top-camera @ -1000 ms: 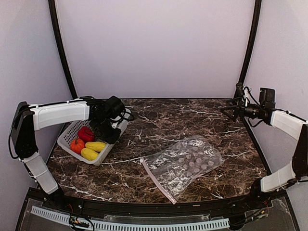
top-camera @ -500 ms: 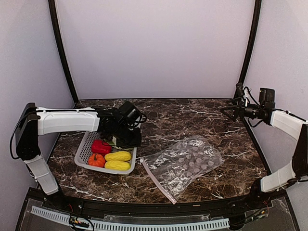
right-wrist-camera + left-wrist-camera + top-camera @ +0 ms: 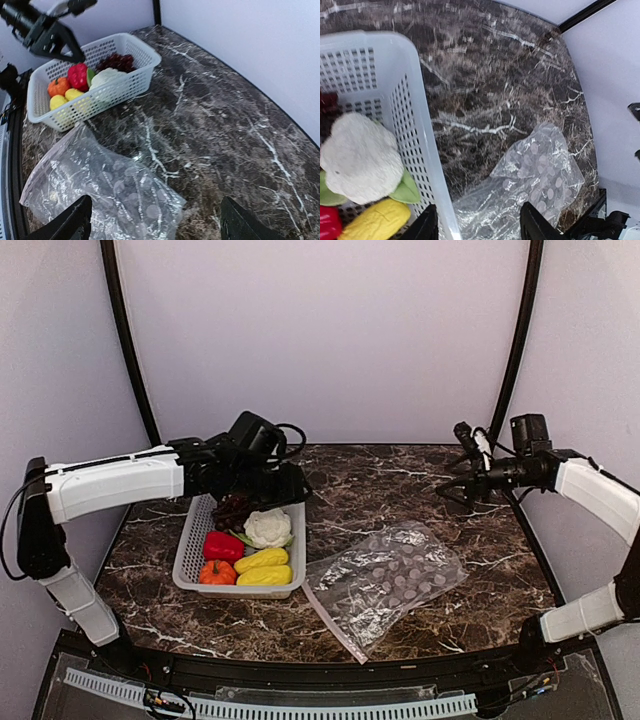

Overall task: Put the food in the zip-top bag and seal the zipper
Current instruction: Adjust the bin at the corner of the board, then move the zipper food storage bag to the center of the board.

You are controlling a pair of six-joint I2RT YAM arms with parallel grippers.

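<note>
Colourful toy food (image 3: 268, 528) sat in a white perforated plastic basket (image 3: 238, 590).
The left gripper (image 3: 480, 227) and right gripper (image 3: 157, 220) gaped empty; the step called for pinning the clear dotted bag (image 3: 390, 575) by its pinkish zipper strip (image 3: 330, 618) first.

Food (image 3: 267, 528) — pepper, orange fruit, two yellow pieces, cauliflower, grapes — sits in the basket (image 3: 299, 552). The zip-top bag (image 3: 385, 580) lies flat and crinkled just beside it, with its zipper (image 3: 333, 621) at the near-left edge.

The left arm (image 3: 115, 485) reaches out flat toward the middle, and the left gripper (image 3: 481, 226) points down — its fingers apart. The right arm (image 3: 600, 490) is bent and held up high — the right gripper (image 3: 157, 220) is spread wide.
</note>
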